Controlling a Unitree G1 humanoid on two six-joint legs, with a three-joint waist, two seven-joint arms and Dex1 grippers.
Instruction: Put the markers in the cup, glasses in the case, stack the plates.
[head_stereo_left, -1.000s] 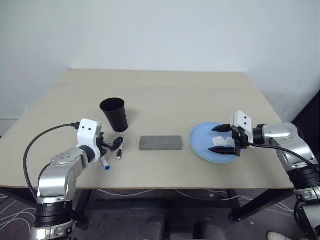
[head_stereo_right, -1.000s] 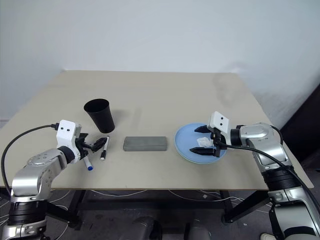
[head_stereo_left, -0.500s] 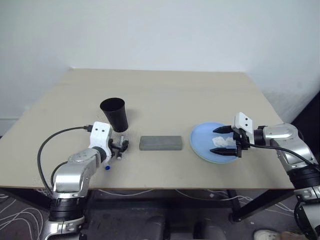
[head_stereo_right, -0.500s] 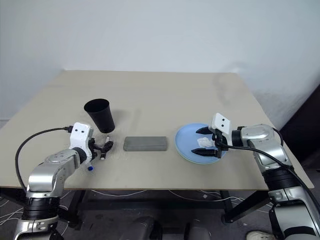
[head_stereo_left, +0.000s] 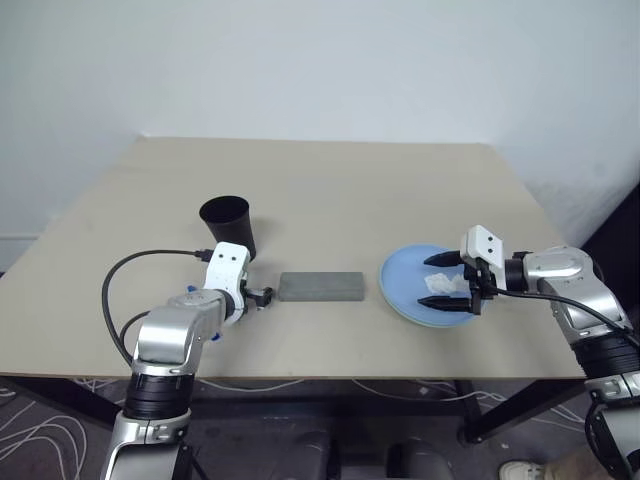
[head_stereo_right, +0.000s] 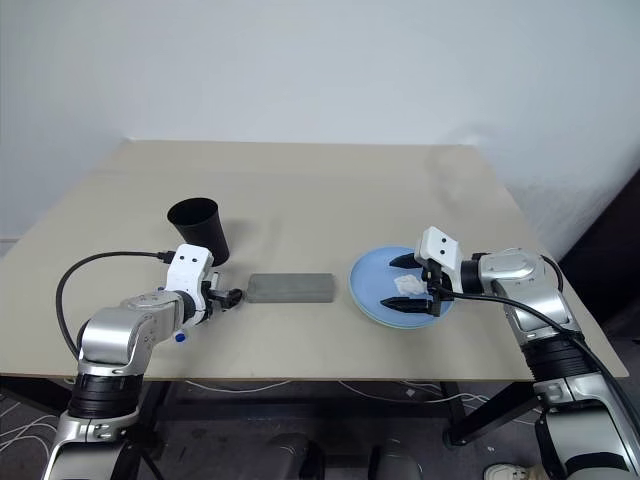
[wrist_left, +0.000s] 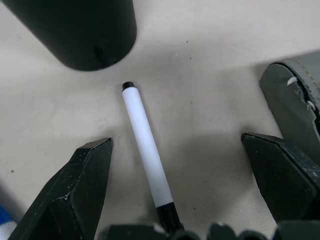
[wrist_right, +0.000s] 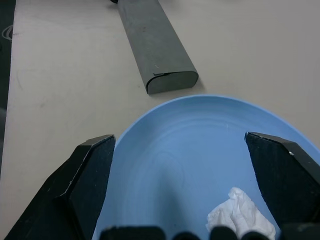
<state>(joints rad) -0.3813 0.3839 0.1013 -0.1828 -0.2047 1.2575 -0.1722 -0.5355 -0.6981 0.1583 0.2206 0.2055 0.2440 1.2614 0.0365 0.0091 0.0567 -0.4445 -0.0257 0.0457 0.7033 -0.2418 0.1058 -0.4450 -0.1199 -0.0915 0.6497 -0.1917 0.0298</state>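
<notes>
The slim black-capped marker (wrist_left: 147, 160) lies on the table between the open fingers of my left gripper (wrist_left: 176, 140), untouched. That gripper (head_stereo_left: 255, 297) hovers low between the black cup (head_stereo_left: 230, 228) and the grey case (head_stereo_left: 320, 286), which is closed. The blue end of the thicker marker (head_stereo_right: 179, 338) peeks out beside my left wrist. My right gripper (head_stereo_left: 445, 280) stands open over the light blue plate (head_stereo_left: 400, 275), its fingers either side of a crumpled white tissue (wrist_right: 240, 217). A paler rim shows under the plate's near edge. The glasses are out of view.
The cup (wrist_left: 75, 30) stands upright just beyond the marker's end, and the case's end (wrist_left: 295, 105) lies close to one left finger. The tan table (head_stereo_left: 330, 190) stretches bare behind everything. Its front edge runs close to both arms.
My left gripper has moved right, from beside the markers to over the black-capped one near the case, and tilted further down. The right arm has not moved.
</notes>
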